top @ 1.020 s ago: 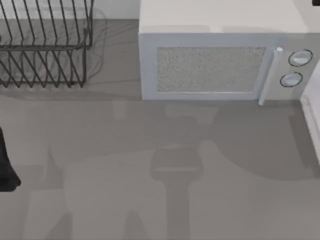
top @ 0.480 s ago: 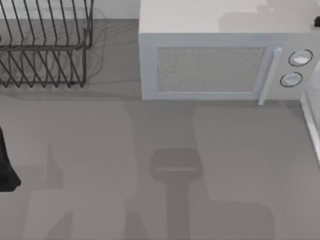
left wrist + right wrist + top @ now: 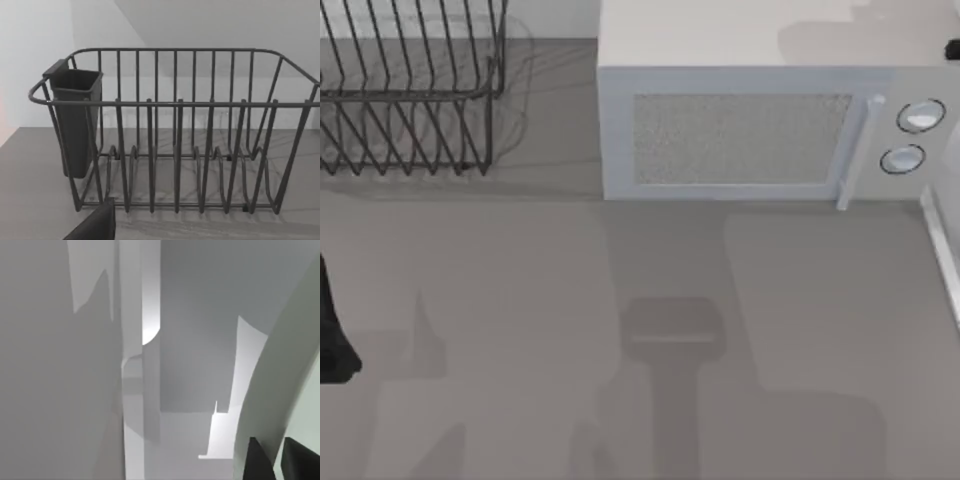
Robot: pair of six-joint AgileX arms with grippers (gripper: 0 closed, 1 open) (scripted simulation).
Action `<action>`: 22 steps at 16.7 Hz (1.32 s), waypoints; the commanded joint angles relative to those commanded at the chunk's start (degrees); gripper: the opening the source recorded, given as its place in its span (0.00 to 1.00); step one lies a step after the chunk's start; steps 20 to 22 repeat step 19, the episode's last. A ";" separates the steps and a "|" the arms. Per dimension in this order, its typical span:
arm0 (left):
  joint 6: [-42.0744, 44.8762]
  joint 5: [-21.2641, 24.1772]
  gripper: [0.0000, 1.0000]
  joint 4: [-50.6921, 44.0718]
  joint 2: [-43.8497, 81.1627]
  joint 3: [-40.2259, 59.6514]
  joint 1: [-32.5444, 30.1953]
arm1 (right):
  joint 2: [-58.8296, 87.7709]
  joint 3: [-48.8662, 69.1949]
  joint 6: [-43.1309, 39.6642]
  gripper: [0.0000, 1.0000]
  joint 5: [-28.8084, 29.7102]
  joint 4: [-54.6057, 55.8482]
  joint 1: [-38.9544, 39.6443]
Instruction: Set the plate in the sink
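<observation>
Your right tool (image 3: 274, 462) seems clamped on the plate (image 3: 287, 370) rim, held off the bench (image 3: 520, 300); a thin edge grip could let it slip mid-carry.

The rack (image 3: 410, 90) is thin dark wire, metal by its look, with a matt dark plastic-looking cup (image 3: 75, 120) on one end. The microwave (image 3: 760, 120) has a smooth pale casing, a speckled, grainy door panel and two shiny knobs (image 3: 918, 116). The table (image 3: 520, 330) is matt grey, faintly streaked. The plate (image 3: 295, 390) looks smooth, pale green, softly glossy.
</observation>
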 joint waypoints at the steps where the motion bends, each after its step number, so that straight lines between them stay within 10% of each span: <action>1: 0.00 0.00 1.00 0.00 0.00 0.00 0.00 | 0.00 0.00 0.00 0.08 0.00 0.00 0.00; 13: 0.00 0.00 1.00 0.00 0.00 0.00 0.00 | 0.00 0.00 0.00 0.98 0.00 0.00 0.00; 22: 0.00 0.00 1.00 0.00 0.00 0.00 0.00 | 0.00 0.00 0.00 1.00 0.00 0.00 0.00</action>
